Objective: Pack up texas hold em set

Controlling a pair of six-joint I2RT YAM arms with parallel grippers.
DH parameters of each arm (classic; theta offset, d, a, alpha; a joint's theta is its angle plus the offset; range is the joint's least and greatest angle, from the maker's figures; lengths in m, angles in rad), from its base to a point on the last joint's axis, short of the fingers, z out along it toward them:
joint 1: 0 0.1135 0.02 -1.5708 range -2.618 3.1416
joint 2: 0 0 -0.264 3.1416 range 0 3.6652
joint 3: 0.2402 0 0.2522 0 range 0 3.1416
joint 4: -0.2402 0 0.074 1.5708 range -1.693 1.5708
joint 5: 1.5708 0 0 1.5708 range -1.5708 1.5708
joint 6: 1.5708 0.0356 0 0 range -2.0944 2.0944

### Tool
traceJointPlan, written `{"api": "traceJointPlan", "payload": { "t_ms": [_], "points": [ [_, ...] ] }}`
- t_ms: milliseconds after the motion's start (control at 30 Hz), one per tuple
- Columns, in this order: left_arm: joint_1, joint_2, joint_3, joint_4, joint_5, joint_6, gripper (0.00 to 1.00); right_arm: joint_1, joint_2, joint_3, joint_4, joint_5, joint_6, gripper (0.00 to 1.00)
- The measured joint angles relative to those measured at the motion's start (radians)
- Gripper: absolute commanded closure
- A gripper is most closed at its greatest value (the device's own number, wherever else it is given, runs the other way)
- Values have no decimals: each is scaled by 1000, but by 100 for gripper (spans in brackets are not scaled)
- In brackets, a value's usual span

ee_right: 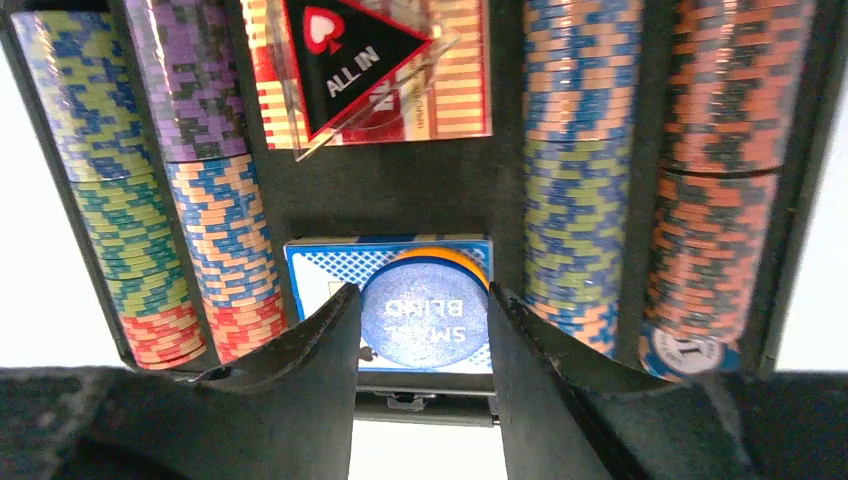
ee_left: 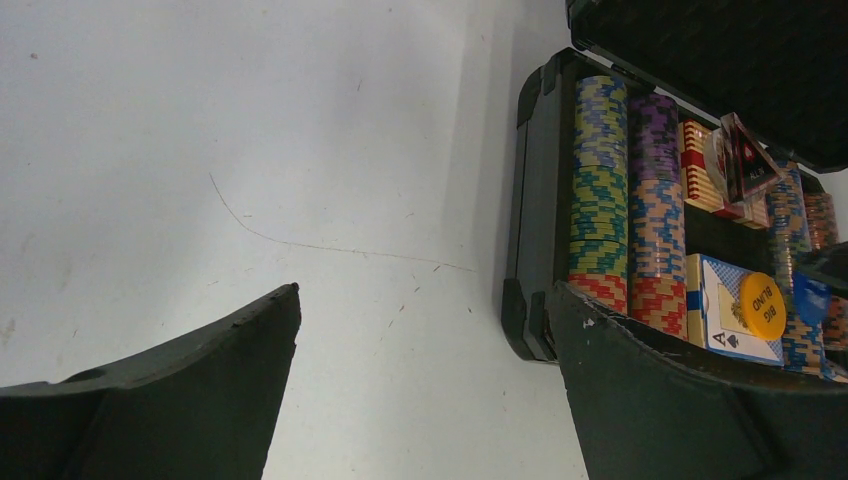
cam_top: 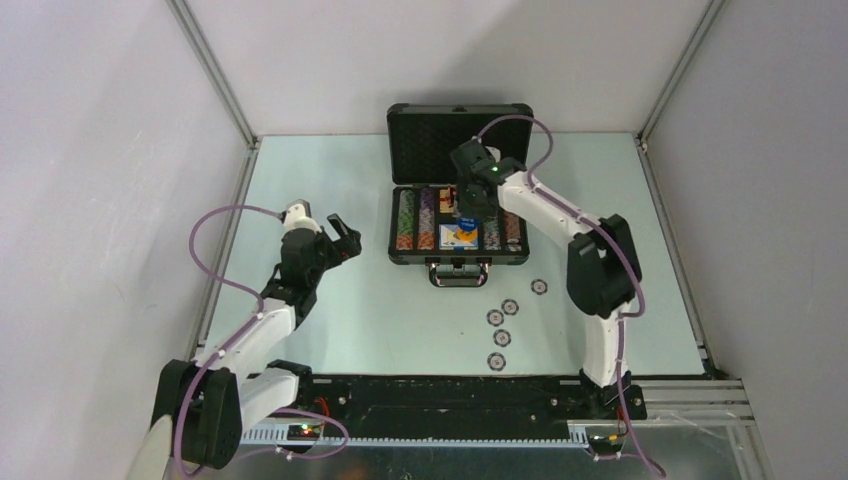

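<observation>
Five chips (cam_top: 502, 338), pale table (cam_top: 380, 320), white walls (cam_top: 400, 60)

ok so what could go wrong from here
1. The right pincer holds the blue small blind button right over the orange big blind button; dropped there, it may slide off or sit high.
2. The all in marker lies tilted on the red card box and might block the lid.
3. Five loose chips lie outside the case, easy to scatter in passing.
</observation>
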Motion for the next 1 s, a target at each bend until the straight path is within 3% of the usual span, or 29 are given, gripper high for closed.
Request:
{"api": "traceJointPlan", "payload": {
  "t_ms": [267, 500, 700, 833, 1000],
  "points": [
    [0, 0, 0, 0, 0, 0, 2, 46, 125, 122, -66, 7, -41, 48],
    [0, 0, 0, 0, 0, 0, 2, 68, 130, 143, -90, 29, -68, 30],
    [0, 0, 0, 0, 0, 0, 2, 76, 127, 141, -97, 50, -88, 31],
    [0, 0, 0, 0, 0, 1, 2, 46, 13, -31, -32, 43, -87, 34],
    [0, 4, 0, 1, 1, 0, 2, -142, -282, -372, -13, 11, -55, 34]
  ]
}}
